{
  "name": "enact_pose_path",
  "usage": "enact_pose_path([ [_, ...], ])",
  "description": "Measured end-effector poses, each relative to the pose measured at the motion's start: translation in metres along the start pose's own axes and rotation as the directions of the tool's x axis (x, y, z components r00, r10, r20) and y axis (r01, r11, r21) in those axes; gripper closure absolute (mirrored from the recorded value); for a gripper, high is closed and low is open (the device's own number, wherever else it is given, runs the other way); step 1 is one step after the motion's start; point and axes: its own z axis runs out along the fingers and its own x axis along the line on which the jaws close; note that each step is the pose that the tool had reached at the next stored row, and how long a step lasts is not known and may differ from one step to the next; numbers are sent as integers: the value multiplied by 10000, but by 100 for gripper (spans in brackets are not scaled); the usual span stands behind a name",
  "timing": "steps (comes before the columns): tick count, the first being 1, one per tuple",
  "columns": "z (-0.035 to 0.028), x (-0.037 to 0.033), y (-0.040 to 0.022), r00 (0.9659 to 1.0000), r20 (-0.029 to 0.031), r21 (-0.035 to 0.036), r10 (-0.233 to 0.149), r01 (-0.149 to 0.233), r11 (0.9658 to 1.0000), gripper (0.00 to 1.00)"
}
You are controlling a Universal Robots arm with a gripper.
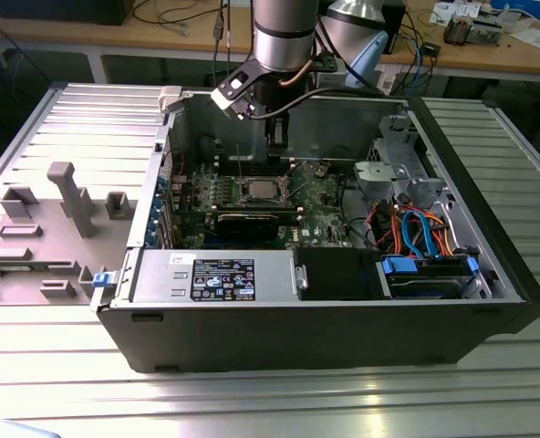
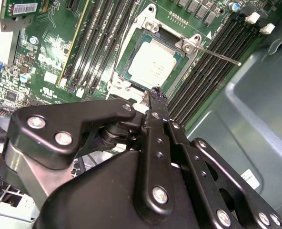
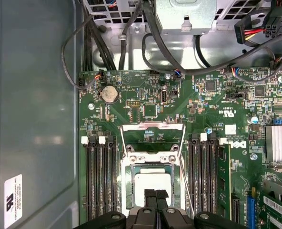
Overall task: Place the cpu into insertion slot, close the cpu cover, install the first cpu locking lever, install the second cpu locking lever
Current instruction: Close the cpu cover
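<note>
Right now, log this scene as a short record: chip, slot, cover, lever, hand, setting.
cpu: lies flat in the insertion slot, metal top up
cpu cover: swung open, tilted back from the slot
locking lever: thin rod sticking out beside the slot, not latched
hand: shut, holding nothing; tips in the air above the slot and the cpu
setting: open computer case lying on its side, motherboard facing up
</note>
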Motion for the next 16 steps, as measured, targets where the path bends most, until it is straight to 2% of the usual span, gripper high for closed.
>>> enact_pose_path([
  [10, -1, 1, 38, 10000, -2, -1, 0, 0, 10000, 89],
  [12, -44, 1, 39, 10000, 1, 0, 0, 0, 10000, 89],
  [16, -49, 2, 62, 10000, 1, 0, -1, 1, 10000, 89],
])
